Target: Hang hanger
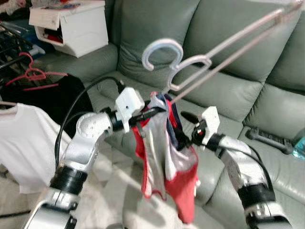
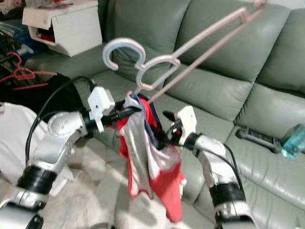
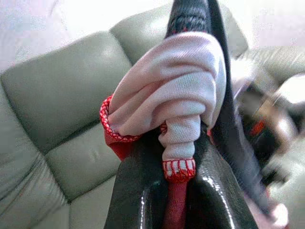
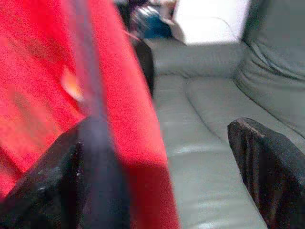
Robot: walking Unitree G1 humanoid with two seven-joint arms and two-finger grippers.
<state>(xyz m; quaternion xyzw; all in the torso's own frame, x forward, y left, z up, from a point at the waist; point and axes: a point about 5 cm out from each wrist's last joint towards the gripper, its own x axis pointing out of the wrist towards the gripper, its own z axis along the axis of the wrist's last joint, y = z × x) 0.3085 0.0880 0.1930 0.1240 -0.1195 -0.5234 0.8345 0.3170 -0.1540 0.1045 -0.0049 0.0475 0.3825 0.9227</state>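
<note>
While lifted before the grey sofa [image 1: 224, 90], left pincer [image 1: 151, 112] pinching the red-and-white garment [image 1: 164, 162] bunched below the pink hanger [image 1: 190, 64], keeping hook free for hanging; right pincer [image 1: 187, 125] spread, one finger against cloth, steadying.

The hanger [image 1: 224, 45] runs out past the upper right edge of the head views, so its far end is cut off. The garment [image 1: 167, 162] hides the left claw [image 1: 155, 112] tips where they pinch it. In the right wrist view the red cloth [image 4: 43, 95] is smeared with blur. A white box [image 1: 71, 24] is cropped at the top
</note>
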